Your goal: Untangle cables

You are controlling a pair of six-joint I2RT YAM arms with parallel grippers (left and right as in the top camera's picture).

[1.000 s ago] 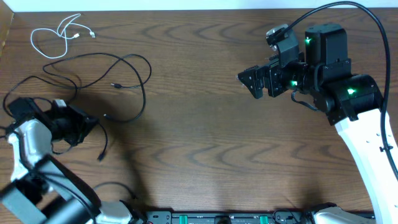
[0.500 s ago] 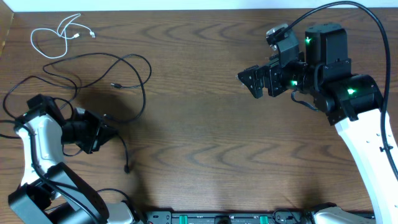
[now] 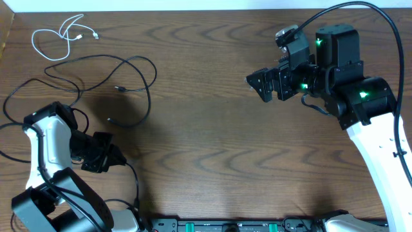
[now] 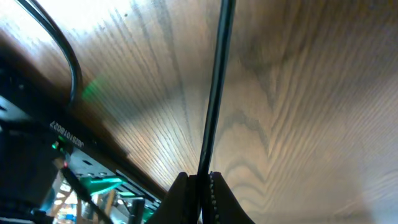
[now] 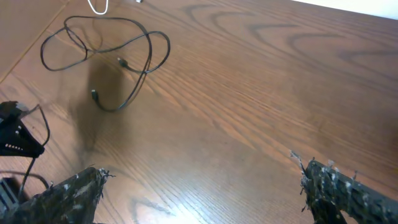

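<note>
A short white cable [image 3: 56, 37] lies coiled at the far left corner. A black cable [image 3: 138, 71] lies in loose loops just in front of it, both plug ends free on the wood; it also shows in the right wrist view as the black cable [image 5: 124, 59]. My left gripper [image 3: 114, 160] is near the front left edge, shut on a second black cable [image 3: 135, 183]. In the left wrist view this held cable [image 4: 214, 93] runs in a gentle curve from the left gripper [image 4: 200, 179]. My right gripper [image 3: 257, 84] hovers open above the right half, nothing between its fingers [image 5: 68, 196].
A strip of equipment with green lights [image 3: 225, 225] runs along the table's front edge, close to the left arm. A thin black wire [image 3: 8, 106] loops around the left arm at the table's left edge. Bare wood [image 3: 206, 135] lies between the two arms.
My left gripper has moved toward the front edge and to the right, dragging its black cable away from the loops. The right arm has stayed still.
</note>
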